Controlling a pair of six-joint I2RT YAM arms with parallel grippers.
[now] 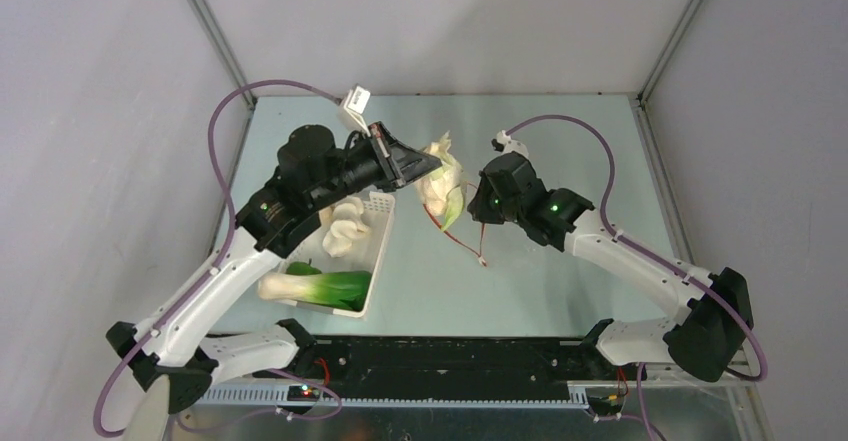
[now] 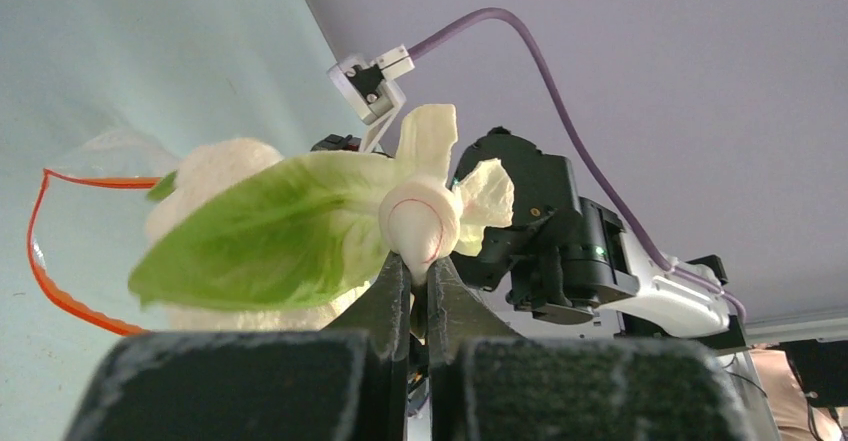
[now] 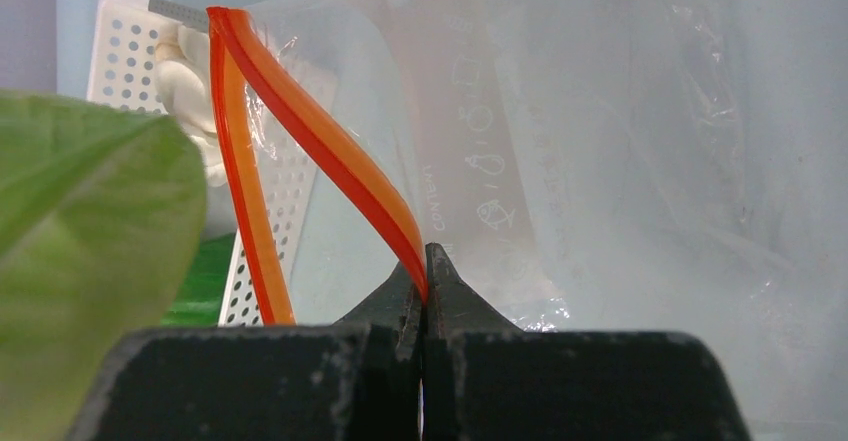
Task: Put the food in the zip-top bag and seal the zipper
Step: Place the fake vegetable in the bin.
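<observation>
Top and right wrist views: white perforated plastic basket [image 1: 381, 251] sits left on the surface [image 1: 560, 281] and holds green-leafed bok choy [image 1: 325, 286]. Left tool [image 2: 420, 273] is clamped on the white stalk of a leafy cauliflower, near the mouth of the clear crinkly zip-top bag [image 3: 600, 161]. Right tool [image 3: 424, 266] is closed on the bag's red-orange zipper strip [image 3: 330, 151]. Right wrist view alone shows the bag print: "CONTENT".

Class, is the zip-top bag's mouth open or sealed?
Open: on the zip-top bag, the zipper halves spread apart, one pinched in the right gripper.
</observation>
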